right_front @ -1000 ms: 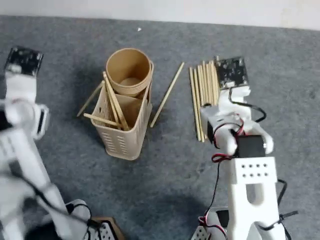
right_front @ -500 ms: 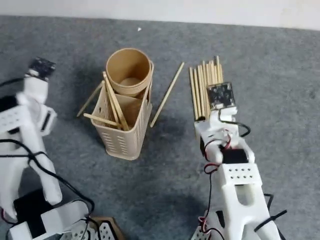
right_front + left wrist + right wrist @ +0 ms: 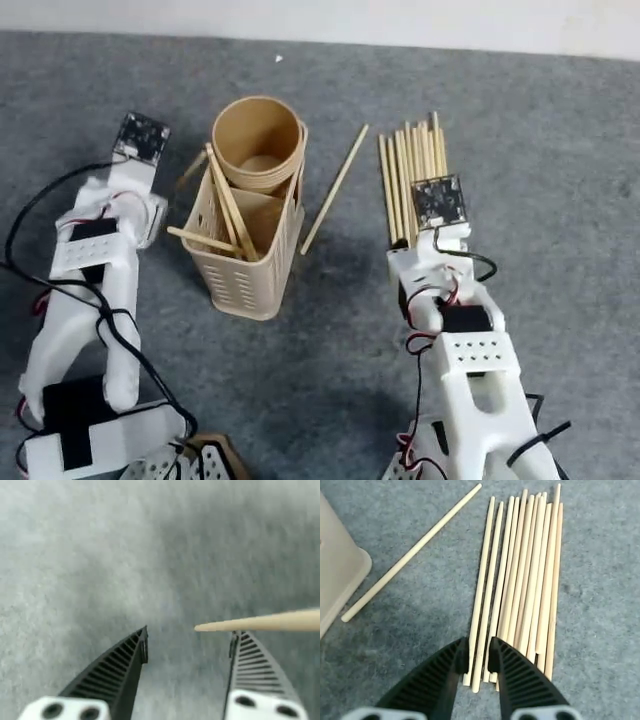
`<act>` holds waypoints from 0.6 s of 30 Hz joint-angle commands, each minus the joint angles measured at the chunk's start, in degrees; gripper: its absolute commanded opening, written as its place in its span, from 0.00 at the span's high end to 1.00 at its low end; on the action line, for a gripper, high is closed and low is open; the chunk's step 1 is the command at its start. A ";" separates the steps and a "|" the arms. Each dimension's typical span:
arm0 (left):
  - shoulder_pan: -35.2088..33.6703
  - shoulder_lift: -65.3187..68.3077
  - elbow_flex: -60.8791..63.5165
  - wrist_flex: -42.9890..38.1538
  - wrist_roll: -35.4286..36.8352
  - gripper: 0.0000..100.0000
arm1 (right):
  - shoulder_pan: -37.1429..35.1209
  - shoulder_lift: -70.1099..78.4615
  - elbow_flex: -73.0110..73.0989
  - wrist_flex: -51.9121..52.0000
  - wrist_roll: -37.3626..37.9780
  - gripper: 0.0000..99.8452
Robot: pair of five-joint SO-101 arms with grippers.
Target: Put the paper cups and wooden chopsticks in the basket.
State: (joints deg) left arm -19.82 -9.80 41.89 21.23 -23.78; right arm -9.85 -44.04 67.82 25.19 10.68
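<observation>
A beige slotted basket (image 3: 243, 262) stands mid-table with a paper cup (image 3: 257, 140) and a few wooden chopsticks (image 3: 228, 205) in it. One loose chopstick (image 3: 335, 188) (image 3: 410, 554) lies right of the basket. Further right is a bundle of several chopsticks (image 3: 410, 170) (image 3: 522, 570). My right gripper (image 3: 478, 655) hovers at the bundle's near end, its fingers a narrow gap apart, with two stick ends lying in that gap. My left gripper (image 3: 190, 636) is open over bare carpet left of the basket, and a chopstick tip (image 3: 260, 622) lies by one finger.
Grey carpet (image 3: 560, 150) covers the table. The left arm (image 3: 95, 250) stands close beside the basket's left wall. A pale wall edge (image 3: 400, 20) runs along the back.
The left arm has swung in from the far left to beside the basket. The right arm has come down toward the near end of the bundle.
</observation>
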 commanded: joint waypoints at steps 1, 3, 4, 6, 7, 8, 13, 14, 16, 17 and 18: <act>1.27 -0.22 -0.40 -6.51 4.84 0.72 | 0.31 0.04 -0.31 -0.75 0.35 0.92; 1.19 -0.22 -0.31 -8.35 6.15 0.72 | 0.31 0.04 -0.31 -0.75 0.26 0.92; 1.19 -0.22 -0.31 -8.70 6.15 0.72 | 0.31 0.04 -0.31 -0.75 0.26 0.92; 1.19 -0.22 -0.31 -8.70 6.15 0.72 | 0.31 0.04 -0.31 -0.75 0.26 0.92; 1.01 -0.22 -0.31 -8.70 6.24 0.72 | 0.31 0.04 -0.31 -0.75 0.26 0.92; 0.48 -0.22 -0.57 -8.88 6.24 0.73 | 0.31 0.04 -0.31 -0.75 0.26 0.92; -0.48 -0.22 -1.89 -8.44 6.33 0.76 | 0.31 0.04 -0.31 -0.75 0.26 0.92; -0.31 -0.22 -2.33 -7.12 6.33 0.75 | 0.31 0.04 -0.31 -0.75 0.26 0.92; 1.10 -0.13 -4.18 -1.67 6.33 0.73 | 0.31 0.04 -0.22 -0.75 0.26 0.92; 1.89 0.13 -6.20 2.55 6.33 0.73 | 0.31 0.04 -0.22 -0.75 0.26 0.92; 2.68 1.27 -9.01 6.59 6.33 0.73 | 0.31 0.04 -0.22 -0.75 0.26 0.92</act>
State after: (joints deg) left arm -19.12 -9.54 39.52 18.95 -17.89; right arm -9.85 -44.04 67.82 25.19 10.68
